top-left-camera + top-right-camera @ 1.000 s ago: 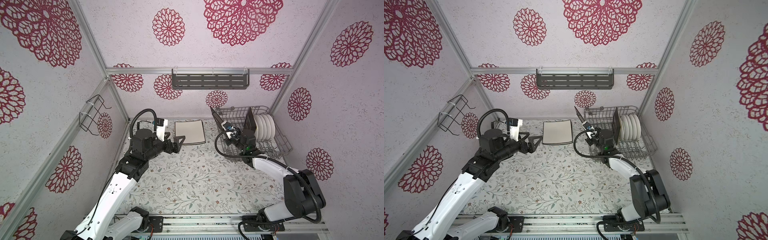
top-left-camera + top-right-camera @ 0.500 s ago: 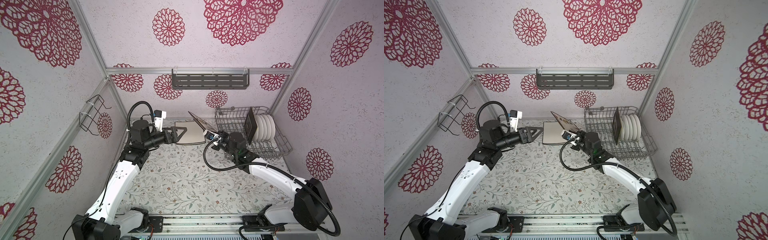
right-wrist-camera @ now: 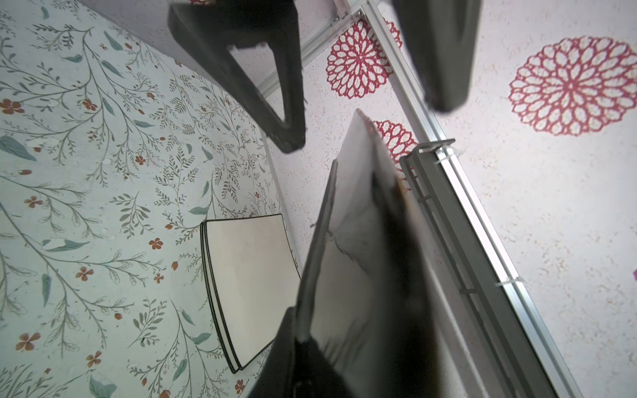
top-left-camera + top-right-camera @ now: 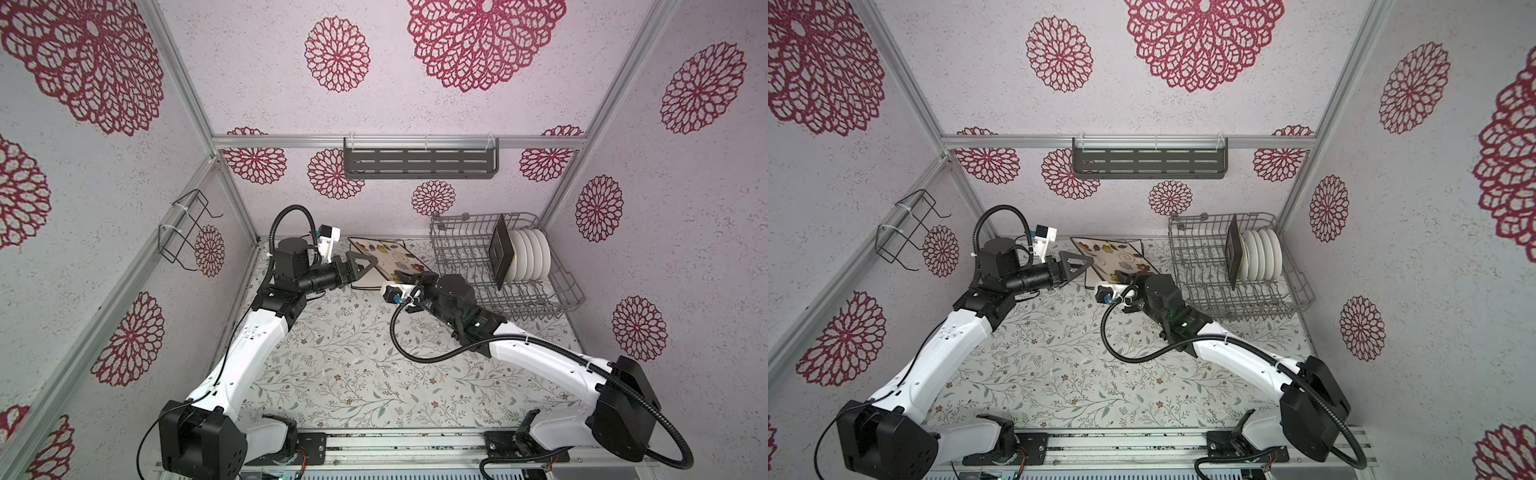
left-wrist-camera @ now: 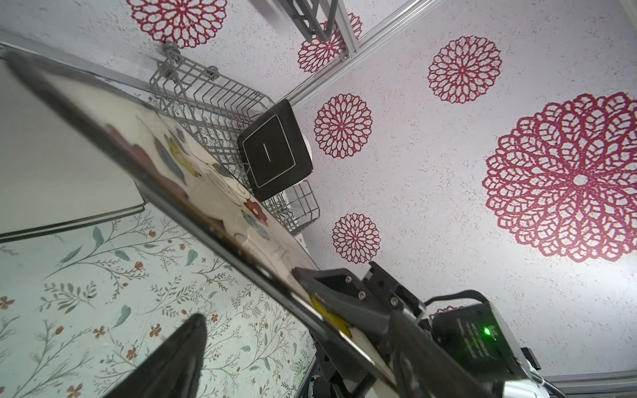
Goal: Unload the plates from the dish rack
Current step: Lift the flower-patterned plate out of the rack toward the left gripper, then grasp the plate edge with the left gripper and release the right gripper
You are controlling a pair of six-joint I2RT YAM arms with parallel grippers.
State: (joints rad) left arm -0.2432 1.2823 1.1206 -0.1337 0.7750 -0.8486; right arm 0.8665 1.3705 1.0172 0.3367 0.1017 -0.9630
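Observation:
My right gripper (image 4: 406, 276) (image 3: 310, 348) is shut on one corner of a square plate (image 4: 388, 258) (image 4: 1115, 257) with a dark underside and a flower-printed cream face, and holds it tilted above the table. My left gripper (image 4: 374, 262) (image 5: 296, 317) is open, its fingers (image 3: 275, 103) on either side of the plate's opposite edge with gaps showing. Under it two cream rectangular plates (image 3: 248, 282) (image 5: 51, 172) lie stacked. The grey dish rack (image 4: 457, 253) (image 4: 1196, 253) holds an upright black square plate (image 4: 500, 253) (image 5: 272, 151) and several round white plates (image 4: 532, 259).
A dark slotted shelf (image 4: 419, 163) hangs on the back wall and a black wire holder (image 4: 185, 232) on the left wall. The flowered table top (image 4: 353, 365) stretches in front of both arms. The rack stands in the back right corner.
My right gripper has carried the plate out of the rack and leftward over the cream stack. My left gripper has come in round its far edge, its jaws slightly narrower.

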